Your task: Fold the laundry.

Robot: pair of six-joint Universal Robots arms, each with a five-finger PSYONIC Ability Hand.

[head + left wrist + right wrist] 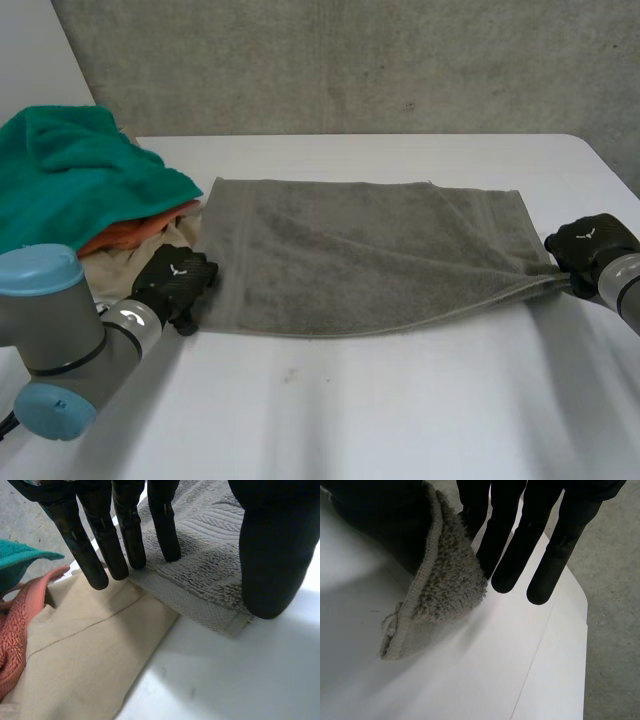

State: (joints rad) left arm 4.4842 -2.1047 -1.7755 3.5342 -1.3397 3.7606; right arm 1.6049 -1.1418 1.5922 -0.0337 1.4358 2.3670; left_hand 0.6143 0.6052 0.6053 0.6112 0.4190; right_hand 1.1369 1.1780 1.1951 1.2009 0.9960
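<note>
Backed by a concrete wall (350,60), the white table (400,400) carries the grey towel (360,255), spread flat across its middle; we take this towel as our reference. We find the left hand (178,277) at the towel's near corner on the left-arm side. In the left wrist view its fingers (125,540) are straight, their tips resting along the towel's side edge and on the beige cloth (90,655) just beside it, while the thumb sits over the corner itself. The hand is open and grips nothing. We find the right hand (592,243) at the towel's opposite near corner. In the right wrist view that corner is pinched between the thumb and the fingers (520,545), and its tip hangs free above the table. The towel's near edge runs creased and taut towards this grip. Beside the towel's left-arm edge we note a laundry pile: a teal towel (70,170) on top, an orange cloth (135,230) beneath it, and the beige cloth lowest, touching the grey towel.
</note>
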